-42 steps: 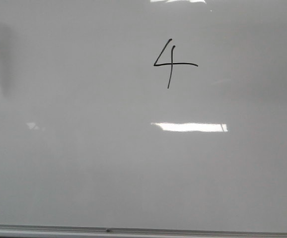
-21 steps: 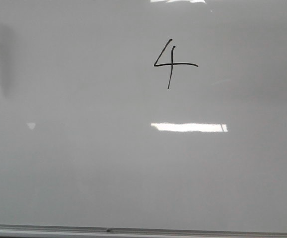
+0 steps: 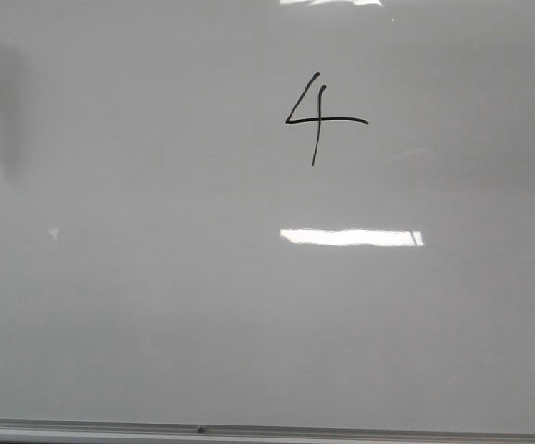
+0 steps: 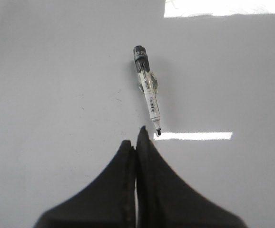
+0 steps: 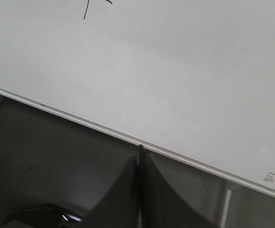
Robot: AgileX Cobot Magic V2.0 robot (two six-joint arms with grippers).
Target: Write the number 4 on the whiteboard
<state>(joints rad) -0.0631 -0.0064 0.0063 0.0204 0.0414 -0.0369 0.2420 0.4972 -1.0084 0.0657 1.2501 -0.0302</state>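
— Glossy pale grey-white whiteboard with its thin silver edge strip fills nearly everything. How do the arms stand?

— Left black pincer is pressed narrow, holding nothing. Just beyond its tips lies the uncapped white-barrelled black marker, apart from them. Right black pincer is likewise closed and empty, over the board's edge.

— And the thin black hand-drawn number 4?

— Far beyond the right pincer, seemingly complete. I'd lift both arms straight away, never sweeping across the strokes.
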